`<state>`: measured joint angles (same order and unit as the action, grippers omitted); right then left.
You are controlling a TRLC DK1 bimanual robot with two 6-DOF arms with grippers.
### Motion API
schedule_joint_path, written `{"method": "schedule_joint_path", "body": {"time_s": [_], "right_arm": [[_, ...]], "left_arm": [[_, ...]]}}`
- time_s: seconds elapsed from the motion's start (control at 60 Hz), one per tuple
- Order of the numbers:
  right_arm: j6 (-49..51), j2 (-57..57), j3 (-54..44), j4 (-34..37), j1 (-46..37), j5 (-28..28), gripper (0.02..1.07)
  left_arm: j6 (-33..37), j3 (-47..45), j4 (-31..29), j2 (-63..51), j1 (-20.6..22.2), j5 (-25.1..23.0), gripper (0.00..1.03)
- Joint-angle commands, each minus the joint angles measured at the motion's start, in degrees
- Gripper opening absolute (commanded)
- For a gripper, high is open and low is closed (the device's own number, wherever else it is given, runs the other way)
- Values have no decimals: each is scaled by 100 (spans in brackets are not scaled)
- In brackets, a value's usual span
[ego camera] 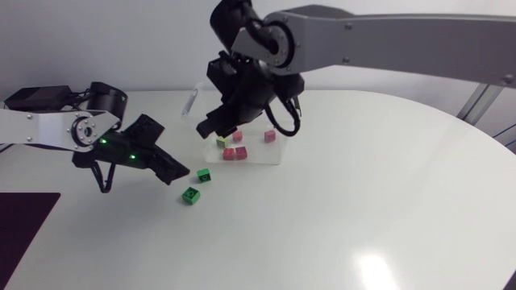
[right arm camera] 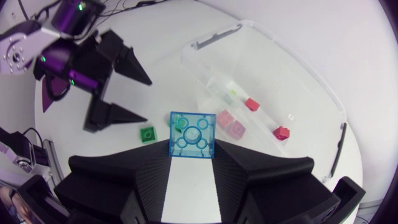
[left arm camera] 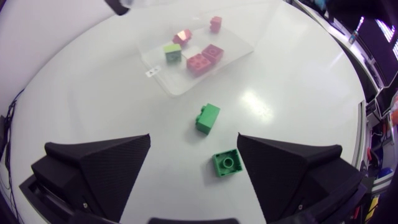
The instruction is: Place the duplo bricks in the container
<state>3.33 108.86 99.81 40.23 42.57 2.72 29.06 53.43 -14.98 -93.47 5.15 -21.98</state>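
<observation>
Two green bricks (left arm camera: pixel 208 117) loose, one blue brick (right arm camera: pixel 192 135) gripped.

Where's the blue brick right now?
Right wrist view: the blue brick is clamped in the right tool, which hangs over the clear container's left part in the head view.

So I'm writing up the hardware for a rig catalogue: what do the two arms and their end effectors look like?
The left arm and right arm have silver-grey links and black joints. The left end effector and right end effector are matte black, each with two broad, wedge-shaped, textured fingers. Small green lights glow on the left arm; a black cable loops by the right arm's wrist.
</observation>
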Motion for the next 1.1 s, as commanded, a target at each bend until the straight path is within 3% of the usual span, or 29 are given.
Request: {"method": "schedule_joint_path", "body": {"time_s": [0.0,0.317,0.783,0.883,0.967,1.017,1.083], "right_arm": [[-219,-146,-14,-85,-152,-44,13],[-553,-181,425,-762,-741,-35,14],[-535,619,1076,-1210,-1119,-26,14],[-535,839,1234,-1430,-1189,-26,15],[-553,1120,1489,-1492,-1260,-61,24],[-562,1296,1656,-1492,-1295,-105,38],[-571,1436,1779,-1448,-1321,-193,69]], "left_arm": [[188,-175,101,-347,259,-52,96],[162,212,479,-1314,725,9,96],[21,642,901,-1894,689,370,94],[-23,634,1032,-2035,742,466,80],[-85,634,1147,-2070,742,466,57],[-120,625,1217,-2070,725,466,40],[-181,528,1393,-1973,707,466,17]]}}
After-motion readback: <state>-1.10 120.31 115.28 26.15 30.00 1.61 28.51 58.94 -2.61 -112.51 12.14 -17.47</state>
